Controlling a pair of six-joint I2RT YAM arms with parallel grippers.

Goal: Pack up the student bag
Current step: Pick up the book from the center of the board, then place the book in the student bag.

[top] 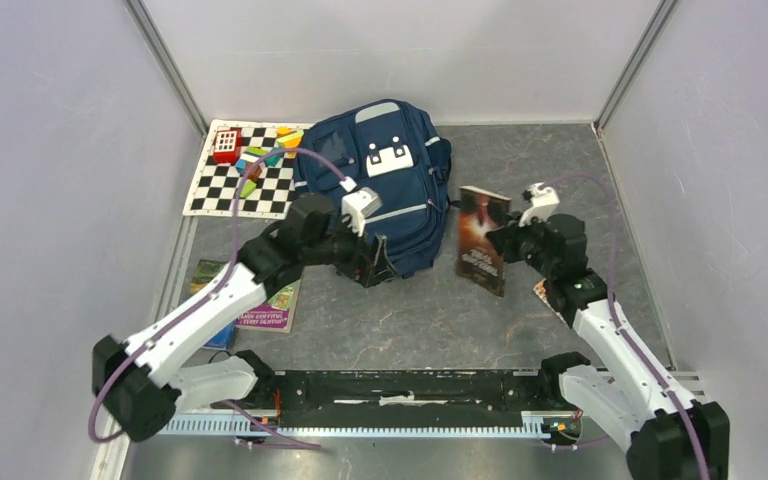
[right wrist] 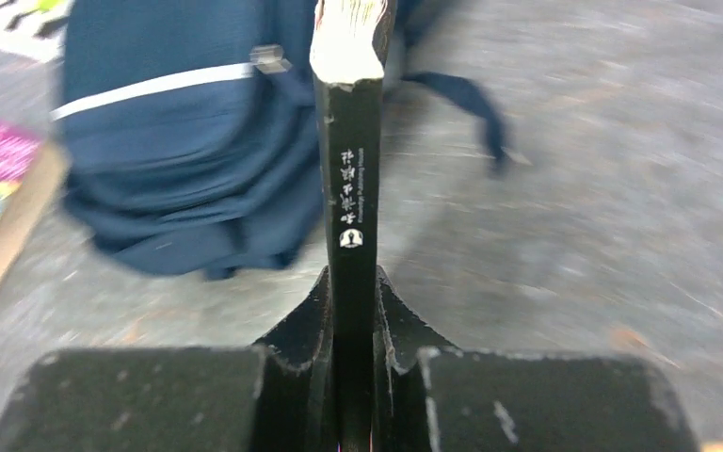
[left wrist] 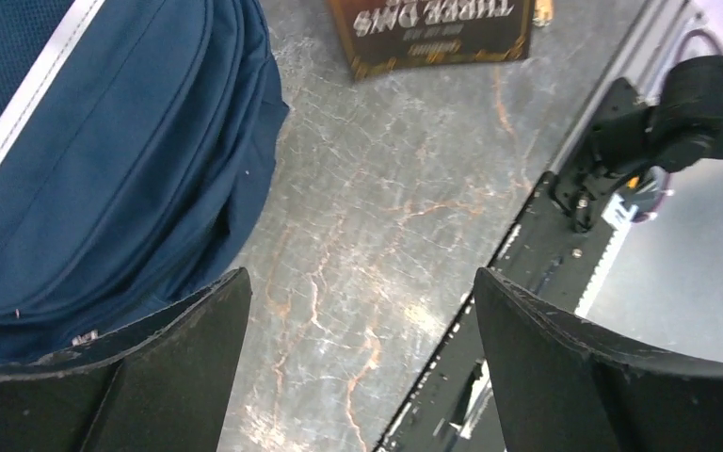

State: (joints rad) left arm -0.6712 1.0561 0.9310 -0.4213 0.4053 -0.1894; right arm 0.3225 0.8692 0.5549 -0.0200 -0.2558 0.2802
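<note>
Top external view: the student bag point(top: 385, 185) lies flat at the back centre of the grey marbled worktop point(top: 410, 320), pockets and white buckle patch facing up. Its left side is against a chessboard mat point(top: 235, 190), which carries coloured blocks point(top: 265, 155) and a red toy with white buttons point(top: 226, 145).

The left hand point(top: 372, 262) sits at the bag's near edge. In the left wrist view its fingers point(left wrist: 151, 377) stand wide apart with only bare worktop between them, and the navy fabric is just beside the left one.

The right hand point(top: 505, 240) is just right of the bag, closed narrow on a dark paperback book point(top: 483, 240). The right wrist view shows the book's black spine point(right wrist: 350, 188) clamped upright between the fingers, with the bag behind it. I cannot tell whether the book rests on the worktop.

A colourful booklet point(top: 260, 310) lies partly under the left arm, near the worktop's left edge.
</note>
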